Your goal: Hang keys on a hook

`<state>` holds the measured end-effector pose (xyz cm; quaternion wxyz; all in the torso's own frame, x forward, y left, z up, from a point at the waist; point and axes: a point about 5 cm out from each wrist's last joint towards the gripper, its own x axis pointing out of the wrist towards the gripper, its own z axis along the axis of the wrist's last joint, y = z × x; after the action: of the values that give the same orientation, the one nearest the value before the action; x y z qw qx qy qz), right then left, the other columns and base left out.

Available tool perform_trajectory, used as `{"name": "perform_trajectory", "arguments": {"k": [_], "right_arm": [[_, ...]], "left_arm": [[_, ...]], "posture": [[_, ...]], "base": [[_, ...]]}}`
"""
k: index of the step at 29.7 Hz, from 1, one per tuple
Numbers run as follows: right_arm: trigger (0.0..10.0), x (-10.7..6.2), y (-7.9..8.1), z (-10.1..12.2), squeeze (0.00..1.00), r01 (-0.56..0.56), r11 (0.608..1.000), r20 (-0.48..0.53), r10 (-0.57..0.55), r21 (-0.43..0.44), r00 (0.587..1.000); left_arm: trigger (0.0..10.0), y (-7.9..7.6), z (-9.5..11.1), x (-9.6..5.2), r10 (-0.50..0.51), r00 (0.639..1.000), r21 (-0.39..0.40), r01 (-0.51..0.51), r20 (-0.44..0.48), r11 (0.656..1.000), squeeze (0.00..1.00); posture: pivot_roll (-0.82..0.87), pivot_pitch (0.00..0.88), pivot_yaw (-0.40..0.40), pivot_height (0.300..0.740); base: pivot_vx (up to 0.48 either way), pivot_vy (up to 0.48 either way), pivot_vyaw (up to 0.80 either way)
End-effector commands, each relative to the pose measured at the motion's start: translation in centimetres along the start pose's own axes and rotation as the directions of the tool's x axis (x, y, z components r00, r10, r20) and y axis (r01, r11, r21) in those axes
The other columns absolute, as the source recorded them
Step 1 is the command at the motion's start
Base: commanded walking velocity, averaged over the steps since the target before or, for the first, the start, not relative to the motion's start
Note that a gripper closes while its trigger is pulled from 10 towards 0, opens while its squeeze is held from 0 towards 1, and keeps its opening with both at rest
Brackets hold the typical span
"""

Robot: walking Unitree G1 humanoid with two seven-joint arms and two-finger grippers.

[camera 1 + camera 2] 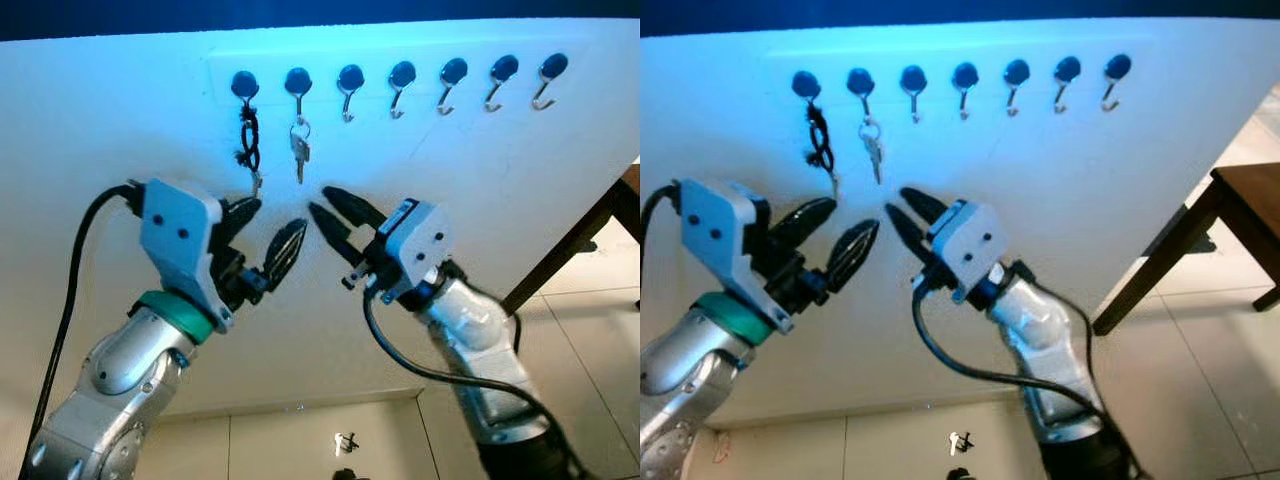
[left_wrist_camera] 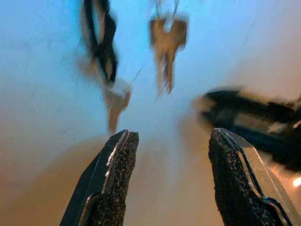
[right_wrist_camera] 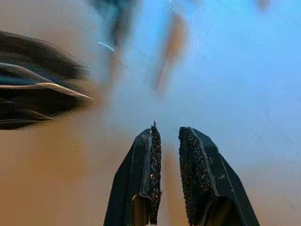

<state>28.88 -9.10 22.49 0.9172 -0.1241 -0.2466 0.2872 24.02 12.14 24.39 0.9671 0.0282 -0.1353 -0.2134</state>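
My head views show the whole row of hooks (image 1: 398, 80); my wrist views show only blurred keys. The silver keys (image 1: 299, 148) hang on the second hook, beside a black-corded key (image 1: 249, 140). My left gripper (image 1: 262, 236) has its fingers spread, empty; my right gripper (image 1: 338, 218) is slightly parted, empty. Bare wall (image 1: 480, 200) lies rightward.
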Motion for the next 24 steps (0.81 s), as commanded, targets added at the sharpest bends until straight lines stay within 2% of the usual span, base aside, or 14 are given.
{"name": "perform_trajectory", "arguments": {"k": [1,4,6,9,11,16,20,21,24], "right_arm": [[10.0,-0.7,0.2,-1.2,0.00,0.094,0.995,-0.065,-0.092,0.024,0.994],[10.0,-1.3,0.6,-1.8,0.00,0.127,0.992,-0.097,-0.123,0.027,0.988],[10.0,-2.4,1.3,-2.5,0.00,0.178,0.983,-0.151,-0.169,0.045,0.974],[10.0,-3.0,1.9,-2.7,0.00,0.181,0.982,-0.168,-0.171,0.050,0.971],[10.0,-3.6,3.3,-2.5,0.00,0.105,0.993,-0.165,-0.093,0.063,0.982],[10.0,-3.8,3.5,-2.3,0.00,0.070,0.997,-0.156,-0.063,0.040,0.986],[10.0,-3.1,1.1,-1.4,0.00,0.039,0.983,-0.154,-0.067,-0.178,0.986],[10.0,-2.9,0.4,-0.9,0.00,0.038,0.980,-0.148,-0.068,-0.195,0.987],[10.0,-2.7,-0.1,-0.3,0.00,0.036,0.980,-0.138,-0.064,-0.194,0.988]], "left_arm": [[10.0,0.6,-1.5,-0.2,0.055,0.997,0.034,-0.053,-0.059,0.998,0.00],[10.0,1.1,-2.0,-0.2,0.104,0.992,0.048,-0.101,-0.075,0.994,0.00],[10.0,1.9,-3.0,-0.5,0.184,0.978,0.085,-0.176,-0.101,0.981,0.00],[10.0,2.2,-3.4,-0.6,0.216,0.970,0.119,-0.203,-0.114,0.972,0.00],[10.0,2.6,-4.2,-1.0,0.277,0.951,0.168,-0.253,-0.135,0.953,0.00],[10.0,2.5,-4.8,-1.3,0.295,0.944,0.207,-0.263,-0.145,0.942,0.00],[10.0,2.4,-6.1,-2.4,0.345,0.923,0.248,-0.298,-0.173,0.922,0.00],[10.0,2.5,-6.3,-2.4,0.362,0.917,0.260,-0.314,-0.165,0.913,0.00],[10.0,2.7,-6.4,-2.2,0.389,0.909,0.266,-0.341,-0.151,0.901,0.00]], "posture": [[-0.08,0.096,0.091,0.740],[-0.09,0.097,0.090,0.740],[-0.10,0.100,0.086,0.740],[-0.11,0.101,0.084,0.740],[-0.12,0.104,0.079,0.740],[-0.11,0.104,0.071,0.740],[-0.13,0.096,0.054,0.740],[-0.13,0.093,0.049,0.740],[-0.15,0.094,0.025,0.740]], "base": [[0.000,0.000,0.00],[0.000,0.000,0.00],[0.000,0.000,0.00],[0.000,0.000,0.00],[0.000,0.000,0.00],[0.000,0.000,0.00],[0.000,0.000,0.00],[0.000,0.000,0.00],[0.000,0.000,0.00]]}}
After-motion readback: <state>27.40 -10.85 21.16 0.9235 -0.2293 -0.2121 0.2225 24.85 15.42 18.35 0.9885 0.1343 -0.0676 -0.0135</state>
